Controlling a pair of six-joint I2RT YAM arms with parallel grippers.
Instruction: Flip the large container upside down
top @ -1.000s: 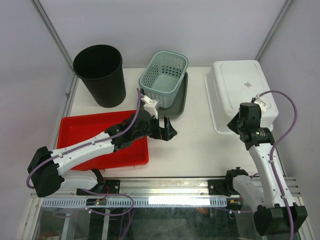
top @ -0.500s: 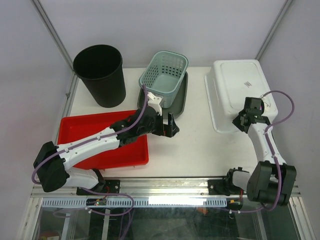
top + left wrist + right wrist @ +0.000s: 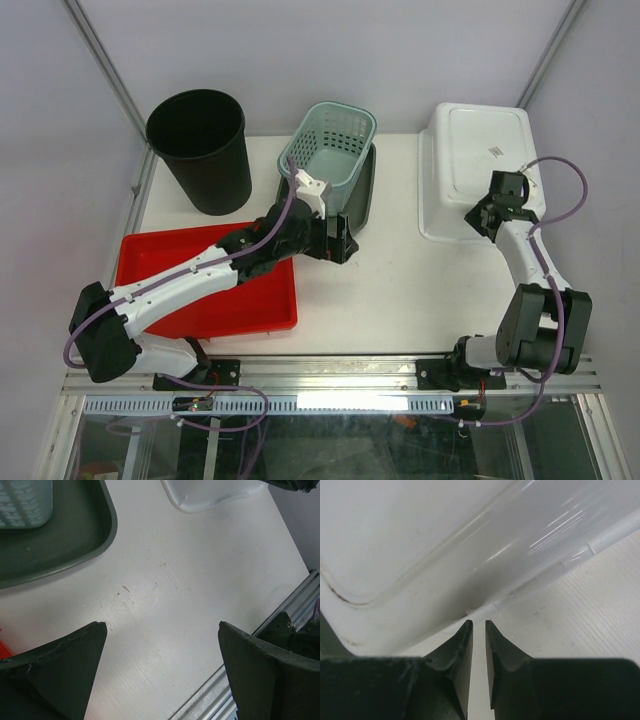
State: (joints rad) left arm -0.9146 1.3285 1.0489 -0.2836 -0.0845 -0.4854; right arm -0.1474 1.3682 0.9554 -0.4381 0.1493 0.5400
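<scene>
My right wrist camera shows what the overhead view cannot. My right hand has its fingers drawn almost together with only a slim slit between them. Their tips sit by the side wall of the large container, well above its clear lip, so the lip is not nipped. From overhead, the container lies bottom up at the worktop's 1 o'clock corner, with that hand at its 5 o'clock edge. My left hand gapes wide over bare worktop, the grey tray at its 11 o'clock. Open worktop lies at the container's 7 o'clock.
</scene>
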